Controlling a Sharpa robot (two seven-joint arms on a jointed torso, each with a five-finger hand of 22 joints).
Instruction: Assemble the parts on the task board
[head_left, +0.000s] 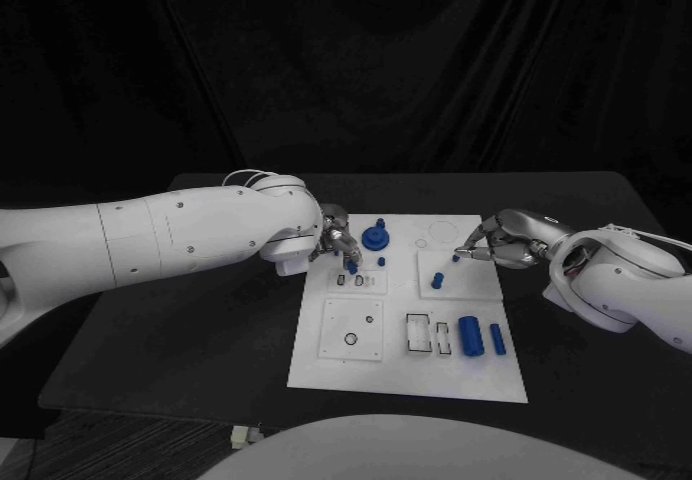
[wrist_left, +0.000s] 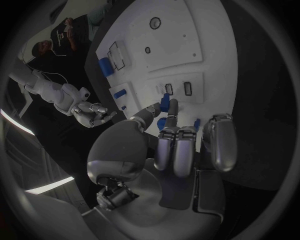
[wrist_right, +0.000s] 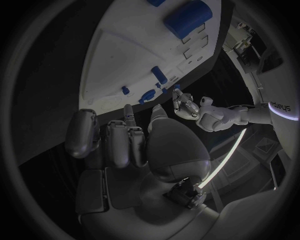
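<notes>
The white task board (head_left: 335, 352) lies mid-table. My left hand (head_left: 338, 242) is over its far left part and pinches a small blue part (wrist_left: 164, 102) between thumb and finger, just above two small rectangular slots (wrist_left: 178, 89). A blue gear-shaped part (head_left: 376, 237) stands right beside that hand. My right hand (head_left: 499, 243) hovers at the board's far right edge, its fingers nearly closed and holding nothing, close to a small blue peg (head_left: 456, 257). A second peg (head_left: 437, 281) stands nearer the middle.
A thick blue cylinder (head_left: 469, 333) and a slim blue rod (head_left: 498, 339) lie at the board's near right, next to two rectangular recesses (head_left: 418, 333). A square plate with a round hole (head_left: 352, 339) sits at the near left. Black table surrounds the board.
</notes>
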